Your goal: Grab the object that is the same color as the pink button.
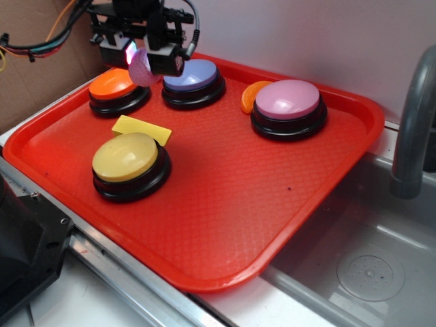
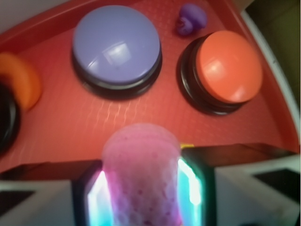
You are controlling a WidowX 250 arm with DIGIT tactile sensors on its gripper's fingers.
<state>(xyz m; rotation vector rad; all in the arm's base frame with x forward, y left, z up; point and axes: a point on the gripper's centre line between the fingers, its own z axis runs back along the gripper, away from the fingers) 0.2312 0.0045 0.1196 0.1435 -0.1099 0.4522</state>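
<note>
The small pink knitted ball (image 1: 142,68) is squeezed between my gripper's (image 1: 144,60) two fingers and held in the air above the back left of the red tray (image 1: 225,218). In the wrist view the ball (image 2: 141,174) fills the gap between the lit pads (image 2: 189,186), and the gripper (image 2: 142,188) is shut on it. The pink button (image 1: 287,101), a smooth pink-mauve dome on a black base, stands at the tray's back right, well away from the gripper.
On the tray stand an orange button (image 1: 114,84), a blue-purple button (image 1: 193,75) and a yellow button (image 1: 126,158). A yellow flat piece (image 1: 142,128) and an orange slice piece (image 1: 251,95) lie there too. A small purple knob toy (image 2: 192,19) shows in the wrist view. A sink (image 1: 368,266) and faucet (image 1: 412,129) are on the right.
</note>
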